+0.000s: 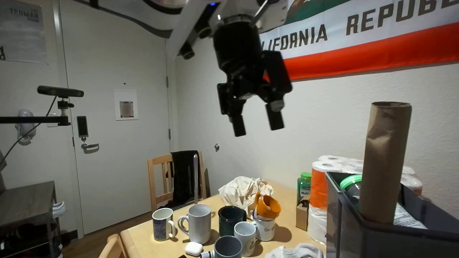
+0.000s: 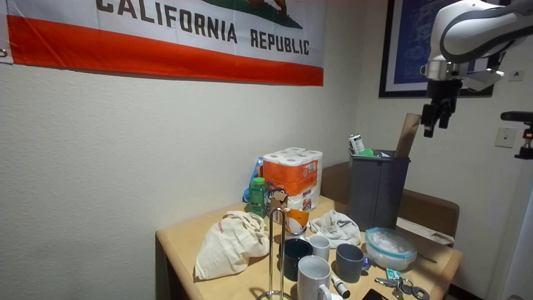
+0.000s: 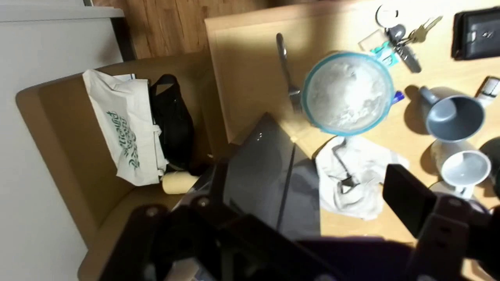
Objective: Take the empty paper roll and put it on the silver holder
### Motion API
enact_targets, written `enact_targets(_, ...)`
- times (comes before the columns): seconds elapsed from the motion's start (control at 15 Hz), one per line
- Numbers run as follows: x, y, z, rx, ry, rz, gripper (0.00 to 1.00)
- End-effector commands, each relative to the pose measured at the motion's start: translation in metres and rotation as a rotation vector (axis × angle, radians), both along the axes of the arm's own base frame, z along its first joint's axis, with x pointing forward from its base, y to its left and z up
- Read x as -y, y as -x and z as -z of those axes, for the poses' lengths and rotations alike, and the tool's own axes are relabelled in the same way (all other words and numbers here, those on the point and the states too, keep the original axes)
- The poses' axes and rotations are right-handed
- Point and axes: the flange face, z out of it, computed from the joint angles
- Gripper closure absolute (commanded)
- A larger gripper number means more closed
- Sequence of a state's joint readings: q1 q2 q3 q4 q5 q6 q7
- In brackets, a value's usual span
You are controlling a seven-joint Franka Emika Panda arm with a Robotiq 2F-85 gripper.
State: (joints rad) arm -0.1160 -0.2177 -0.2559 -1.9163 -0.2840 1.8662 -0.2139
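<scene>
The empty paper roll [image 1: 385, 161], a tall brown cardboard tube, stands tilted in a dark grey bin [image 2: 374, 196], its lower end hidden inside. It also shows in an exterior view [image 2: 407, 135]. The silver holder [image 2: 271, 246], a thin upright metal loop, stands on the table behind the mugs [image 1: 199, 222]; only its pole [image 1: 195, 175] shows there. My gripper [image 1: 257, 123] is open and empty, high above the table. In an exterior view the gripper [image 2: 436, 128] appears beside the roll's top, apart from it. In the wrist view the fingers [image 3: 312, 189] are spread; I cannot make out the roll there.
A packet of white paper rolls [image 2: 291, 175] and a green bottle [image 2: 257, 198] stand by the wall. A cloth bag [image 2: 233, 246], a white cloth [image 3: 355, 175], a blue-rimmed bowl [image 3: 347, 93] and keys [image 3: 406, 39] lie on the table. A brown chair [image 3: 70, 156] stands beside the bin.
</scene>
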Motion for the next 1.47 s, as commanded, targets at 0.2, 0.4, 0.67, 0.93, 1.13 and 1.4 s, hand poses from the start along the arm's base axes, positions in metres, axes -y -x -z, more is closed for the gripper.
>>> enact_targets(0.2, 0.058, -0.063, -0.031, 0.084, 0.014, 0.085, 0.0)
enact_targets(0.4, 0.064, -0.079, -0.052, 0.128, 0.033, 0.101, 0.0)
enact_targets(0.67, 0.078, -0.089, -0.067, 0.165, 0.059, 0.134, 0.0)
enact_targets(0.93, 0.094, -0.092, -0.063, 0.169, 0.06, 0.157, 0.0)
enact_targets(1.13, 0.103, -0.096, -0.049, 0.165, 0.028, 0.172, 0.0)
enact_targets(1.4, 0.102, -0.104, -0.038, 0.178, -0.034, 0.166, 0.0)
